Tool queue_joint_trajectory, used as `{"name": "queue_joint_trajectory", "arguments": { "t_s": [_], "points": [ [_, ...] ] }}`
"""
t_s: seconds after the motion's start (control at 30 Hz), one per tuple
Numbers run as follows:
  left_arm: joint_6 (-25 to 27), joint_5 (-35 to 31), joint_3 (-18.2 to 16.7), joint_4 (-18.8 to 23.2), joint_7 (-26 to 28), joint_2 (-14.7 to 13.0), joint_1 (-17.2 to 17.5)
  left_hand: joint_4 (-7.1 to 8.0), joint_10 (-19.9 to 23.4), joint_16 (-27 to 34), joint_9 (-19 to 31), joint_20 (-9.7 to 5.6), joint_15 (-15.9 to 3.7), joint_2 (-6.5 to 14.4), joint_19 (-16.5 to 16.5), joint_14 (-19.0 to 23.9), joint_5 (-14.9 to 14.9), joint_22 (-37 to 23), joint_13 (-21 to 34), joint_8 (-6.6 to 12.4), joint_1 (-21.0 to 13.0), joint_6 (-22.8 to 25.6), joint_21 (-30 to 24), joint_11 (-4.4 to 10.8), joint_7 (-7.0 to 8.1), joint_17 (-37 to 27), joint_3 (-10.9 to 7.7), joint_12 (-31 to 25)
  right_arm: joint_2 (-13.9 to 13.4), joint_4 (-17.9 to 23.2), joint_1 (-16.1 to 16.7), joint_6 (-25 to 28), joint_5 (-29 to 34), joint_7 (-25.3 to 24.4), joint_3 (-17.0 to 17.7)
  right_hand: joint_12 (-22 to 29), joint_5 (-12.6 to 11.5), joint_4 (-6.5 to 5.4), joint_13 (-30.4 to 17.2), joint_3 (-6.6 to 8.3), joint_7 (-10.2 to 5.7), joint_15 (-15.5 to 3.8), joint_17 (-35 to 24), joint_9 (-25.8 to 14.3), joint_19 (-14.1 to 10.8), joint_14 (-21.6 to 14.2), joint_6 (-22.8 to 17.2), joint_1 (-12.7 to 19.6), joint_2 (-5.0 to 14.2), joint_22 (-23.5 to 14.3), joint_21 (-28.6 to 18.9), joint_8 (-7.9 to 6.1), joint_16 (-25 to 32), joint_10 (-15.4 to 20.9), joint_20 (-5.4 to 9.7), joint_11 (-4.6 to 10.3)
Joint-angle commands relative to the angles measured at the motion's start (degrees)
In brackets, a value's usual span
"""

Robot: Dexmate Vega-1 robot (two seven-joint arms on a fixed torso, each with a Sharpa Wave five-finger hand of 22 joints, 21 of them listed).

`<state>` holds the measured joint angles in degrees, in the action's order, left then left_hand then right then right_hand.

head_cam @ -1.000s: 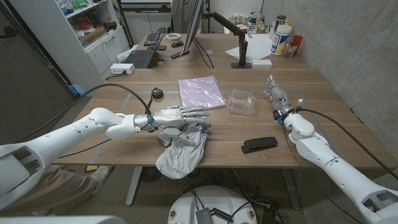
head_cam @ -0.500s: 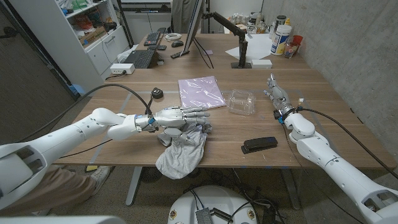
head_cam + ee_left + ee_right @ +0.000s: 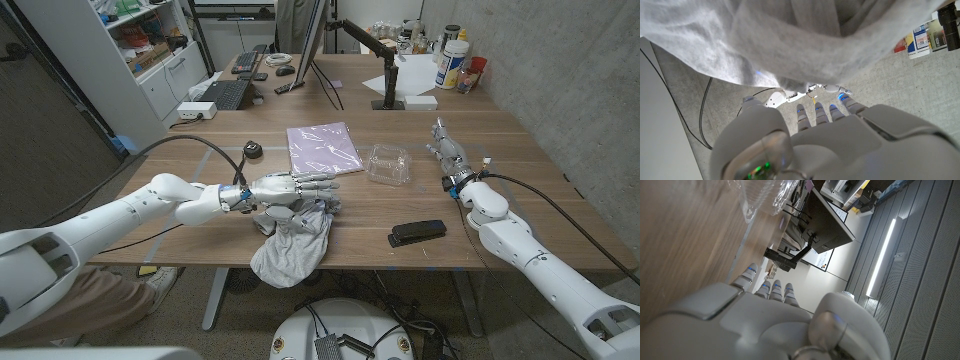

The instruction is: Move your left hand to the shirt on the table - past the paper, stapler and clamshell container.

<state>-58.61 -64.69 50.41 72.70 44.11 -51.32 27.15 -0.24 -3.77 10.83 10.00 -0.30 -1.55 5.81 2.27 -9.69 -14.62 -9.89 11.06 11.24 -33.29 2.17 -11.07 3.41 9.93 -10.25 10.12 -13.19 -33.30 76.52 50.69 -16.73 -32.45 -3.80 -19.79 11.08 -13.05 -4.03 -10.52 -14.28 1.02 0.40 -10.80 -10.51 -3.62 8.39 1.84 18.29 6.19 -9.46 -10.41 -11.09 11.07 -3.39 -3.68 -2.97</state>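
While draping off the edge, shirt (image 3: 293,243) lies lengthwise front-to-back.

My left hand (image 3: 290,188) sits over the crumpled grey shirt (image 3: 293,245) at the wooden table's (image 3: 520,160) near edge, fingers extended; purple paper (image 3: 323,147) beyond.

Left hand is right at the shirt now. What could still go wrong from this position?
1. The shirt hangs partly over the table's near edge; a push or drag by the left hand above it could pull it off.
2. The hand's fingers point toward the paper and clamshell; overshooting might shove them.
3. The stapler lies near the front edge, so a dragged shirt might nudge it.
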Motion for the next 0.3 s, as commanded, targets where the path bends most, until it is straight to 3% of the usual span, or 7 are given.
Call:
{"name": "queue_joint_trajectory", "arguments": {
  "t_s": [0.03, 0.3],
  "points": [
    [0.87, 0.57, -0.13, 0.99, -1.08, -0.25, 0.35, -0.25, 0.38, 0.06, 0.33, -0.09, -3.42, 0.15, -0.18, -0.58, 0.12, -0.15, 0.33, 0.01, -0.6, 0.37, -0.17, 0.36, 0.3, -0.18, 0.07, -0.25, 0.39, -1.47, -0.86, -0.85, -0.16, 1.06, -0.13, 0.14, 0.26, 0.02, -0.24, 0.24, 0.16, -0.11, -0.06, -0.19, 0.08, 0.39, -0.36, 0.14, 0.29, -0.26, -0.34, -0.14, 0.08, -0.18, -0.18, 0.11],
    [0.9, 0.78, -0.31, 0.97, -1.6, -0.21, 0.6, -0.32, 0.45, 0.08, 0.33, -0.08, -3.55, 0.15, -0.22, -0.45, 0.16, -0.14, 0.33, -0.02, -0.67, 0.44, -0.17, 0.33, 0.3, -0.18, 0.02, -0.25, 0.04, -1.23, -0.85, -0.64, -0.17, 1.12, -0.03, 0.12, 0.27, 0.03, -0.24, 0.29, 0.09, -0.16, -0.06, -0.19, 0.1, 0.4, -0.41, 0.18, 0.34, -0.26, -0.34, -0.14, 0.07, -0.23, -0.17, 0.12]
  ]
}}
